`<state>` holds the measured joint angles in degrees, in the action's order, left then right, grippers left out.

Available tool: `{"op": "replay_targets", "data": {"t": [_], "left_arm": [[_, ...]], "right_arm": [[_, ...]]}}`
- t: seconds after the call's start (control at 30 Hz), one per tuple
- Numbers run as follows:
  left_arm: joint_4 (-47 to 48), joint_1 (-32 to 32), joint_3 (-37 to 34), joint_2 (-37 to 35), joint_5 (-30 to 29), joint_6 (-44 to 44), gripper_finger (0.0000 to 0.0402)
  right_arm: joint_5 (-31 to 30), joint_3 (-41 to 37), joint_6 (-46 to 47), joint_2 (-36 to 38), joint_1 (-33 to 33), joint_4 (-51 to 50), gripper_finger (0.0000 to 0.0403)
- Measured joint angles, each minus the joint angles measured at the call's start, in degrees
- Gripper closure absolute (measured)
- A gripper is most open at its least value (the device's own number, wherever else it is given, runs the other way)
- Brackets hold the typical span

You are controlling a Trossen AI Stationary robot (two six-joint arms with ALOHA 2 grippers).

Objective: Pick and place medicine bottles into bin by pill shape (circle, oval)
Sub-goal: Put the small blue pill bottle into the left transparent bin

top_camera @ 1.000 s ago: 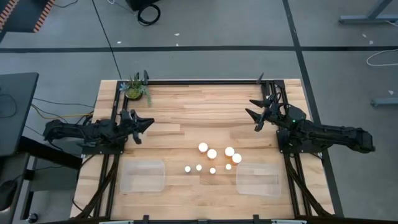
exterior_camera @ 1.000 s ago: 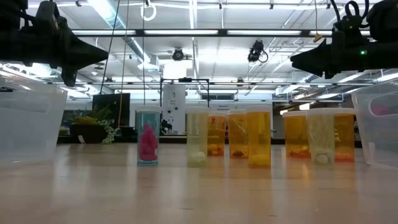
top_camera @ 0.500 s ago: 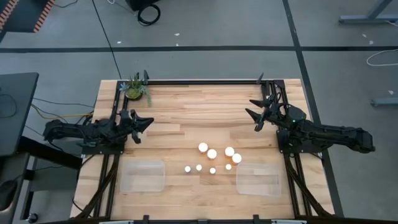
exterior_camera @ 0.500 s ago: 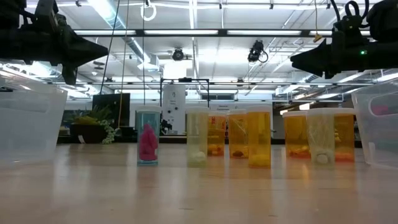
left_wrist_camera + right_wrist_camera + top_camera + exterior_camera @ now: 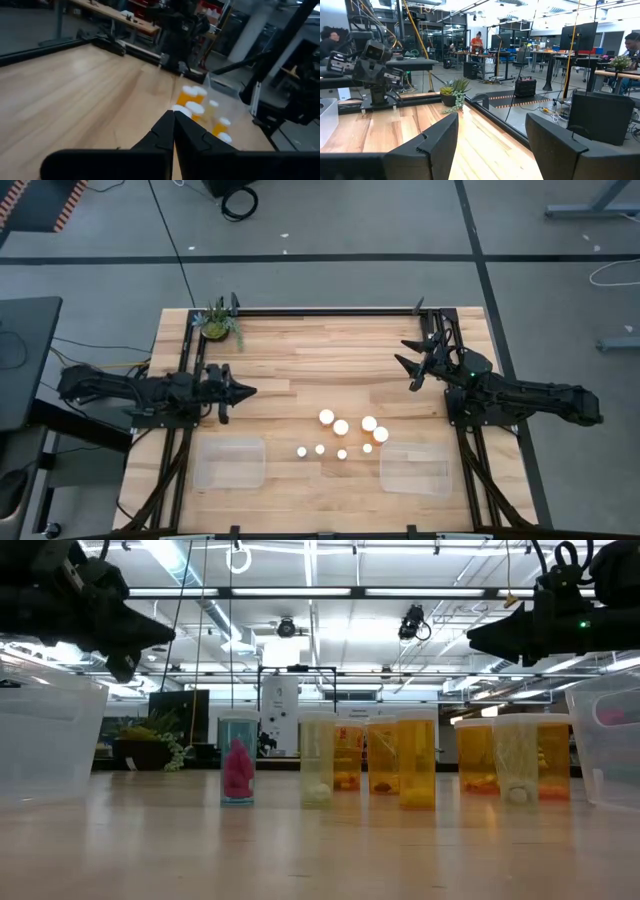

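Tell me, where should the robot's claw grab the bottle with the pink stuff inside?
Probably around the clear sides of the pink-filled bottle, just under its cap, coming down from above. It stands upright on the table, at one end of the row with free space on its outer side, so the fingers can likely straddle it. The left claw, shut, would need to open first.

bare wood around bottles (image 5: 341,427) | bins (image 5: 229,462) flank cluster | plant (image 5: 217,321) far corner
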<state>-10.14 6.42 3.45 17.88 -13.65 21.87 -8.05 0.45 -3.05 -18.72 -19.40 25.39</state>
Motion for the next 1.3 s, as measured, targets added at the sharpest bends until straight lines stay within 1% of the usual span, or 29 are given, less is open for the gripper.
{"op": "replay_targets", "data": {"t": [0.27, 0.53, 0.8, 1.03, 1.3], "left_arm": [[0.3, 2.4, 6.8, 14.2, 0.0, -0.5, 0.0361], [1.1, 4.6, 12.9, 28.0, 0.0, 2.5, 0.0349], [2.1, 7.4, 23.7, 42.6, 0.0, 1.2, 0.0349], [13.1, 8.0, 33.2, 51.3, 0.4, 5.3, 0.0349], [15.7, 8.8, 40.2, 57.9, 3.5, 10.7, 0.0349]], "right_arm": [[0.0, 0.0, 0.0, 0.0, 0.0, 0.0, 0.0164], [0.0, 0.0, 0.0, 0.0, 0.0, 0.0, 0.0164], [0.0, 0.0, 0.0, 0.0, 0.0, 0.0, 0.0164], [0.0, 0.0, 0.0, 0.0, 0.0, 0.0, 0.0164], [0.0, 0.0, 0.0, 0.0, 0.0, 0.0, 0.0164]]}}
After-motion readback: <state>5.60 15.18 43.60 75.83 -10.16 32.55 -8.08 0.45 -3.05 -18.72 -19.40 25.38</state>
